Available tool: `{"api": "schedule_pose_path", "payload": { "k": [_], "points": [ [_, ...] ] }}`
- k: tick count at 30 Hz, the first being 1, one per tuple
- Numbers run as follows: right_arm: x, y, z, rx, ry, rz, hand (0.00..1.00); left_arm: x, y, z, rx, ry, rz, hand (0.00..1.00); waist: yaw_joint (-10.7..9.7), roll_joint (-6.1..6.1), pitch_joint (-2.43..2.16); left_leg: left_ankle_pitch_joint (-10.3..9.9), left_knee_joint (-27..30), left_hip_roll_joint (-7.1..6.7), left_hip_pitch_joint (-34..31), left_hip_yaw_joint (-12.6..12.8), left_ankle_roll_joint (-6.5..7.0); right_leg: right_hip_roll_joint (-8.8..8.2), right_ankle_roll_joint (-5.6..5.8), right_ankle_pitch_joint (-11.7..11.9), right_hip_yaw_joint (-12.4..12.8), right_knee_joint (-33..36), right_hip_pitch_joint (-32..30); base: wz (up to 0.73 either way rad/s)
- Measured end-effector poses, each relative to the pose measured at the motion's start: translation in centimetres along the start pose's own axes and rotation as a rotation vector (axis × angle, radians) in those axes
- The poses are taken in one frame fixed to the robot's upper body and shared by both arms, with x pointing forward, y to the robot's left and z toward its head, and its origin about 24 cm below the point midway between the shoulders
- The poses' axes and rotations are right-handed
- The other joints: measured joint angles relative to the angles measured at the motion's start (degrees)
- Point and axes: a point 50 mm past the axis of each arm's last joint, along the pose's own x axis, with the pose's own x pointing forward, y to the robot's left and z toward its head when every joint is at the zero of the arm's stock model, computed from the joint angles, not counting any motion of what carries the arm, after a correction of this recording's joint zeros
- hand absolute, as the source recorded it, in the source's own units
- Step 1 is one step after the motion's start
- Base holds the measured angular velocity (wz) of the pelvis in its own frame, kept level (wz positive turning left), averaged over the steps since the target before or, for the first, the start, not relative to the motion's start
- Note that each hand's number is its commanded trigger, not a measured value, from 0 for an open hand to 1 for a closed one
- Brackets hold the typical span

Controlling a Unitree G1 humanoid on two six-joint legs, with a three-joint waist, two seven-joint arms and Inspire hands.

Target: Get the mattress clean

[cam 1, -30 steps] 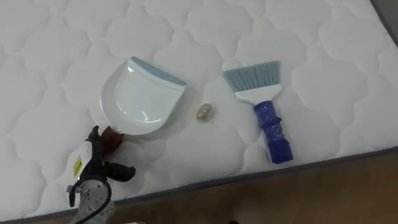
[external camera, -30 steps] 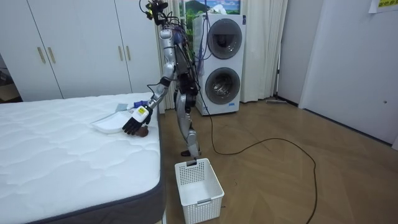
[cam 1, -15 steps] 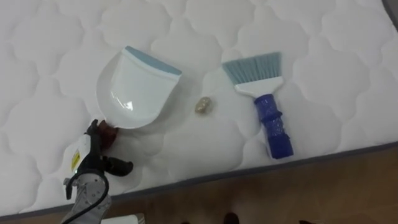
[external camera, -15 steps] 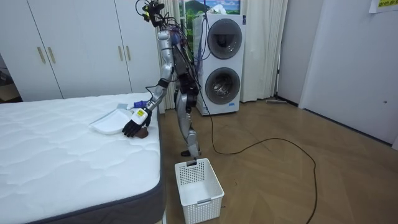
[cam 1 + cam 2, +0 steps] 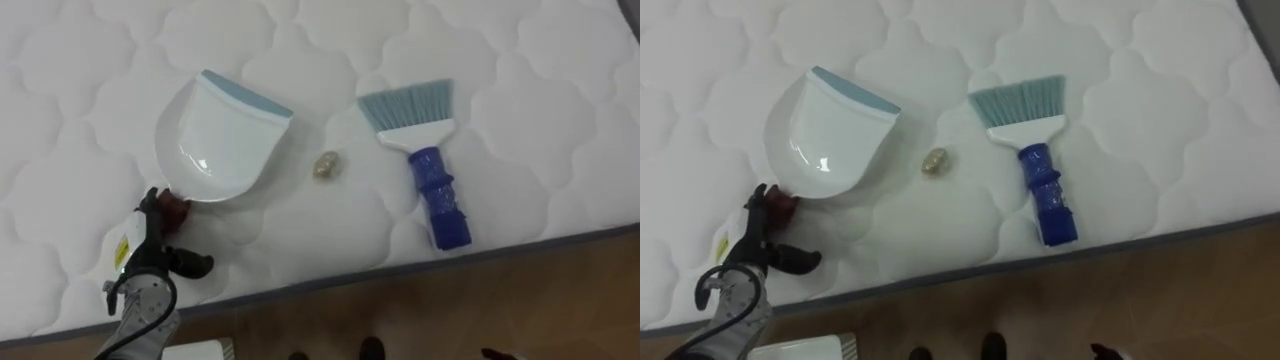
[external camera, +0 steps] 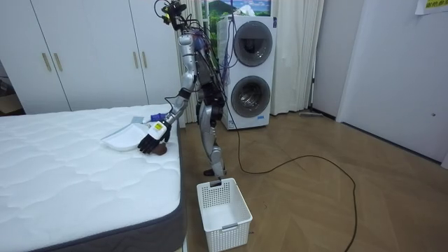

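Observation:
On the white quilted mattress (image 5: pixel 520 90) lies a white dustpan (image 5: pixel 215 140) with a pale blue lip and a dark red handle (image 5: pixel 176 210) pointing at the bed's near edge. My left hand (image 5: pixel 148 265) is at that handle, its fingers stretched up along the handle's left side and the thumb sticking out to the right, not closed round it. A small brownish crumb of litter (image 5: pixel 326 166) lies to the right of the pan. Further right lies a hand brush (image 5: pixel 425 170) with pale blue bristles and a blue grip. In the room view I stand at the bed's side, left hand (image 6: pixel 152 138) over the pan's handle.
The mattress edge (image 5: pixel 400 270) runs along the bottom, with wooden floor beyond it. A white slatted basket (image 6: pixel 224 210) stands on the floor by the bed's corner. Stacked washing machines (image 6: pixel 250 70) and white wardrobes (image 6: pixel 91 49) stand against the walls behind.
The eye view has shifted a little as my head leaned towards the bed. My left hand stays at the dustpan's handle; pan, litter and brush lie where they were.

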Motion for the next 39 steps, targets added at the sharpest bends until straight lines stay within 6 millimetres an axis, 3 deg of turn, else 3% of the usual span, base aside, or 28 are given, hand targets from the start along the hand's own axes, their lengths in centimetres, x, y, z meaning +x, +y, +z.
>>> {"api": "schedule_pose_path", "payload": {
  "k": [3, 4, 5, 6, 8, 17, 30, 39],
  "points": [
    [0.0, 0.0, 0.0, -0.001, 0.000, -0.002, 0.00, 0.0, 0.0, 0.0, 0.000, 0.000, 0.000, 0.00, -0.01, 0.01, -0.01, 0.00, 0.15, 0.00, -0.29, 0.07, 0.00, -0.01, -0.01, 0.01, 0.01, 0.04, -0.31, 0.00],
    [0.0, 0.0, 0.0, -0.002, 0.000, -0.003, 0.00, 0.0, 0.0, 0.0, 0.000, 0.000, 0.000, 0.10, -0.06, 0.02, -0.01, 0.01, 0.17, 0.00, -0.32, 0.07, 0.00, -0.02, -0.01, 0.01, -0.02, 0.06, -0.32, 0.00],
    [0.0, 0.0, 0.0, -0.002, 0.000, -0.005, 0.00, 0.0, 0.0, 0.0, 0.002, 0.002, -0.001, 0.51, -0.12, 0.03, -0.02, 0.01, 0.27, 0.00, -0.42, 0.02, 0.00, -0.02, -0.01, 0.01, -0.06, 0.09, -0.35, 0.04],
    [0.0, -0.1, 0.0, -0.001, -0.001, -0.009, 0.00, 0.0, -0.1, 0.0, 0.009, 0.001, -0.006, 0.64, -0.19, 0.07, -0.05, 0.01, 0.66, 0.00, -0.78, -0.05, 0.00, -0.06, -0.01, 0.01, -0.08, 0.09, -0.46, 0.05],
    [0.0, -0.1, 0.2, -0.002, -0.006, -0.009, 0.00, 0.1, -0.2, -0.1, 0.022, 0.006, -0.016, 1.00, -0.09, 0.06, -0.05, 0.01, 1.05, 0.00, -1.01, -0.05, 0.00, -0.13, -0.01, 0.01, -0.02, 0.40, -0.62, 0.02],
    [0.0, -0.2, 0.2, -0.003, 0.004, 0.000, 0.00, 1.1, 1.0, -0.6, 0.097, 0.061, -0.031, 1.00, -0.36, -0.02, -0.09, 0.21, 1.14, -0.26, -0.43, 0.36, 0.34, -0.51, -0.01, 0.01, 0.11, 1.95, -0.82, -0.01],
    [0.1, -0.3, 0.6, -0.001, 0.010, 0.006, 0.00, 0.9, 0.0, -1.6, 0.084, 0.180, -0.139, 1.00, -0.24, -0.14, 0.09, 0.31, 2.36, -0.41, -2.01, 1.45, 0.53, -0.72, -0.31, 0.19, 0.71, 2.79, -2.44, -0.02],
    [0.1, -0.2, 0.6, 0.022, 0.010, 0.011, 0.00, 0.8, -0.3, -1.4, 0.090, 0.158, -0.152, 1.00, -0.32, -0.35, 0.23, 0.41, 1.40, -0.51, -2.19, 1.37, 0.71, -0.62, -0.55, 0.34, 0.21, 3.02, -2.83, 0.02]
  ]
}}
